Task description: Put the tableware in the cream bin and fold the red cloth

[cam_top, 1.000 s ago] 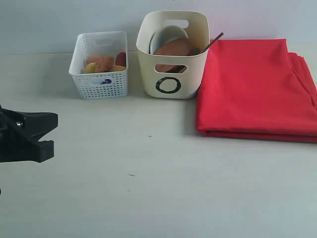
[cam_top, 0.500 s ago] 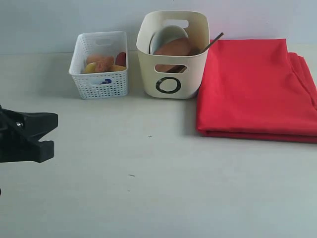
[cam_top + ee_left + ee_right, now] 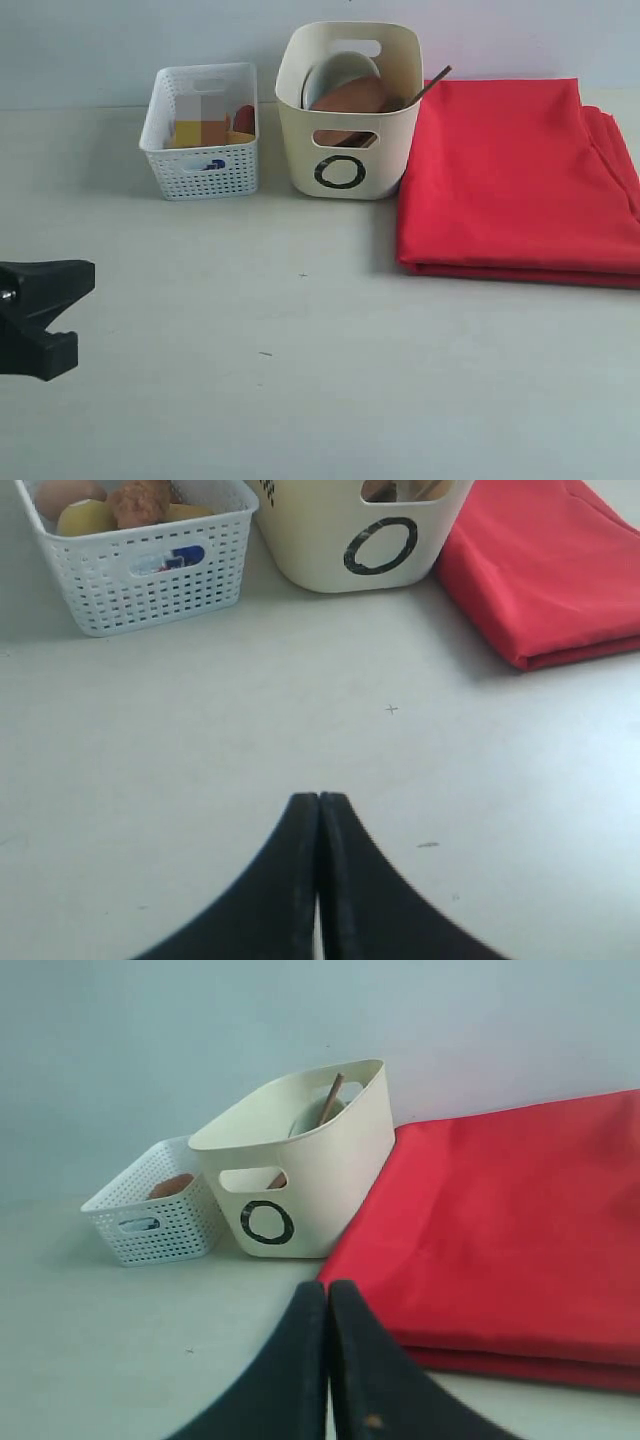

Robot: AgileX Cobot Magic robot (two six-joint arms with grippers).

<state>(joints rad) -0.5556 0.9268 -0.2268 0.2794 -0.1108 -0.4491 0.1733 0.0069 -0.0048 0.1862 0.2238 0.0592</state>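
Exterior view shows the one change: my left arm [image 3: 40, 315] has slid back toward the near left edge of the table [image 3: 320, 390], away from the bins. Nothing else has shifted.

My left gripper [image 3: 318, 800] has its fingertips pressed together with nothing between them. My right gripper [image 3: 327, 1288] is the same, shut and empty.

The cream bin [image 3: 385, 150] stands at the far middle. The bowl [image 3: 335, 75] and wooden plate [image 3: 350, 97] are inside it, and a thin handle [image 3: 435, 78] pokes over its right rim. I see no tableware left on the table. The red cloth [image 3: 510, 170] lies just right of the bin, folded into a flat stack with its doubled edge facing near. I judge that both parts of the task look done and that I am retreating.

The white basket [image 3: 200, 165] sits left of the bin, apart from it. The whole near half of the table is bare, so I have free room to pull back, well away from the cloth's near edge.
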